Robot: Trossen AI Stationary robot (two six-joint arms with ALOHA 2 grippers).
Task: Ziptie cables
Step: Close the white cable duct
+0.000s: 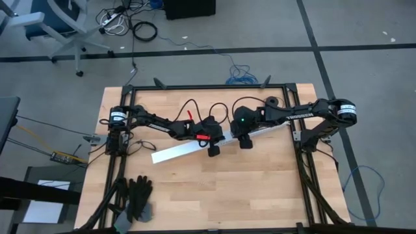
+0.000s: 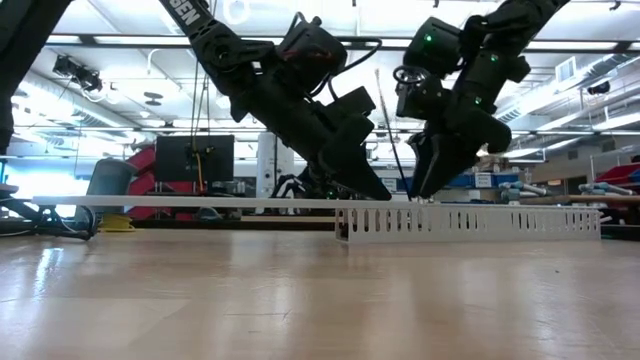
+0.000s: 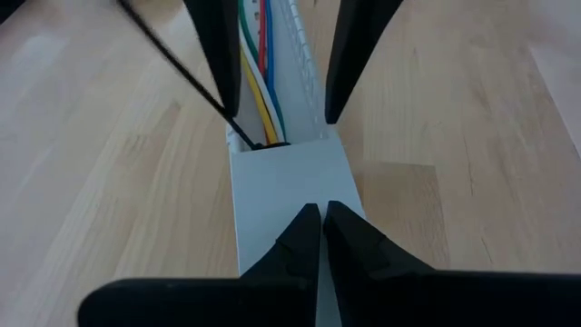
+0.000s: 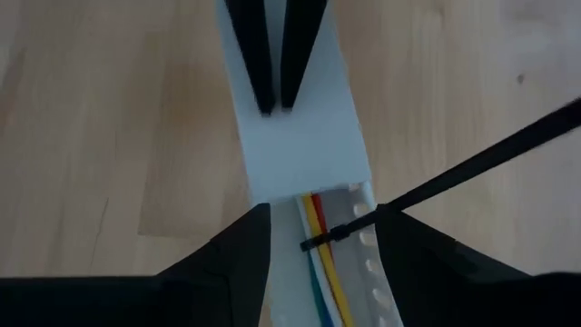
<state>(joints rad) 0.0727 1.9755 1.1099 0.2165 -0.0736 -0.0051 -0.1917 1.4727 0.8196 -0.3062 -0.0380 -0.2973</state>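
The left end effector (image 3: pixel 322 227) has its fingers pressed together, tips resting on the flat white cover (image 3: pixel 290 191) of the long slotted channel (image 1: pixel 188 151) on the wooden counter (image 1: pixel 260 188). Just ahead of it, the right end effector (image 4: pixel 318 238) straddles the open part of the channel, fingers spread on either side of the cables (image 4: pixel 322 272). The red, yellow, white and green cables lie inside the channel, between the right fingers. A thin black zip tie (image 4: pixel 436 186) crosses over them; whether the fingers pinch it I cannot tell
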